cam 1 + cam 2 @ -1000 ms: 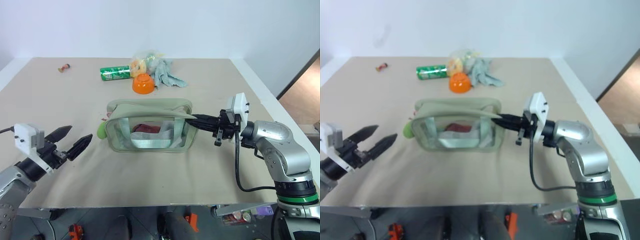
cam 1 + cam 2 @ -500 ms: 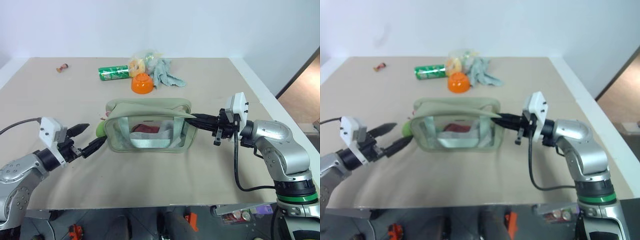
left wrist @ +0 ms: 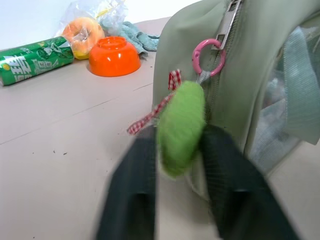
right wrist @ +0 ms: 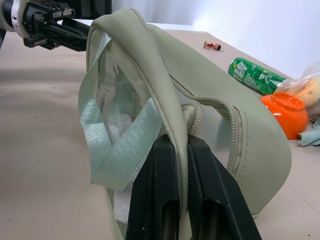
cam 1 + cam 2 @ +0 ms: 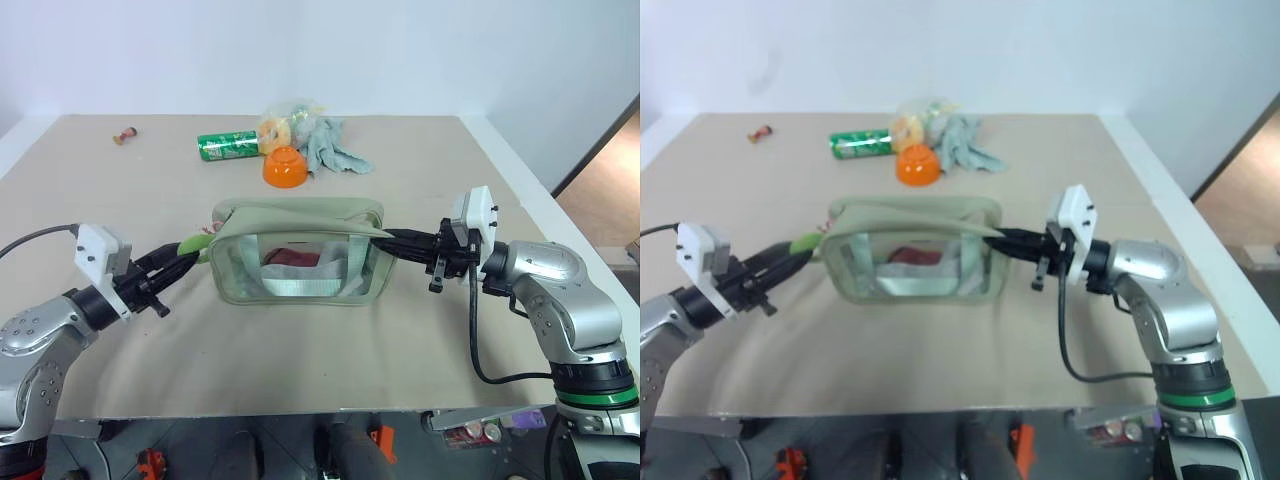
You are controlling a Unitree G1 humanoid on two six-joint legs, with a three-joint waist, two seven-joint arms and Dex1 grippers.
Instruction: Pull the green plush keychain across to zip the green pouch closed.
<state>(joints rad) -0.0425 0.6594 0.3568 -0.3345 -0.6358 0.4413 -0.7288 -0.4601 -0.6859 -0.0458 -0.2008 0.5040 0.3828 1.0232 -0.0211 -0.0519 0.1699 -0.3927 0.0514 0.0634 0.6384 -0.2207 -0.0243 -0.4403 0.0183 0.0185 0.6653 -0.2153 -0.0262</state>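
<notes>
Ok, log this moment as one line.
left gripper: shut on green plush keychain | right gripper: shut on green pouch end | zip: not pulled

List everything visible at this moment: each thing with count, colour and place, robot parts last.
green pouch: one, pale sage green with clear sides, table centre, red item inside.
green plush keychain: one, lime green, on a pink ring at the pouch's left end.
drink can: one, green, lying at the far side.
bowl: one, orange, upside down beside the can.
cloth rag: one, grey-green, right of the bowl.
plastic bag: one, clear, yellowish contents, behind the bowl.
small object: one, reddish, far left.
table: one, beige.
left pincer: black, closed on the keychain.
right pincer: black, shut on the pouch's right end.
</notes>
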